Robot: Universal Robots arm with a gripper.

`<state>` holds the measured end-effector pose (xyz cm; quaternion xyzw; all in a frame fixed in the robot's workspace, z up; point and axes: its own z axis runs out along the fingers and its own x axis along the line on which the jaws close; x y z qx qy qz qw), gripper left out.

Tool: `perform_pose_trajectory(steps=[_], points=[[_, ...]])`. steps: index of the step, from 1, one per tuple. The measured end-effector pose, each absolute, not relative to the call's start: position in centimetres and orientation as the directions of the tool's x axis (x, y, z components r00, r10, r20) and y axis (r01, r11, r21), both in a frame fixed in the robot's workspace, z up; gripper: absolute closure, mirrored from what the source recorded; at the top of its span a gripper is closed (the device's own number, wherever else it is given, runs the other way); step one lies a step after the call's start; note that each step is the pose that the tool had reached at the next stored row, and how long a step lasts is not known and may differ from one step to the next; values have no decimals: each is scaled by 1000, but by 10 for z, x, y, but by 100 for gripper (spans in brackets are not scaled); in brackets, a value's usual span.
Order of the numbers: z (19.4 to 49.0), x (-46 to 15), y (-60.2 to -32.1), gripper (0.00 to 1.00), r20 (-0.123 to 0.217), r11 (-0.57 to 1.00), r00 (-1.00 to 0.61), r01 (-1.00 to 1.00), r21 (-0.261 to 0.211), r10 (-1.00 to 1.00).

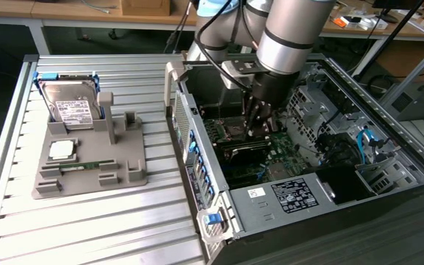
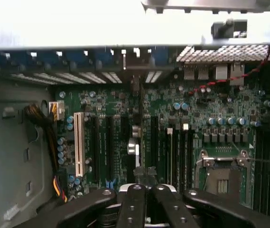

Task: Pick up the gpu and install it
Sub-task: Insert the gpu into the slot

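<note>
My gripper (image 1: pixel 255 128) is down inside the open computer case, over the motherboard (image 1: pixel 260 157). In the wrist view the gripper (image 2: pixel 146 190) is shut, its two black fingers (image 2: pixel 132 204) pressed side by side. Just beyond the fingertips the gpu (image 2: pixel 135 142) stands edge-on: a thin dark card with a silver part, upright in a slot among the expansion slots. The fingertips sit at the card's near edge. They do not pinch it; I cannot tell whether they rest against it.
The case wall (image 1: pixel 197 165) and drive cage (image 1: pixel 315 105) hem in the arm. A white slot (image 2: pixel 79 142) and the CPU socket (image 2: pixel 222 171) flank the card. On the slatted table, a grey holder (image 1: pixel 123 171) carries a hard drive (image 1: pixel 72 105), a chip (image 1: pixel 62 148) and a memory stick (image 1: pixel 79 164).
</note>
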<state>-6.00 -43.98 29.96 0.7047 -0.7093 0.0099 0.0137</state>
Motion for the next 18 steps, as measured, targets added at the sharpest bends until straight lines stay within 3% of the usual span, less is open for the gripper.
perform_pose_trajectory(steps=[18], points=[[297,14,-440,89,33,1,0,-999,44,-999]])
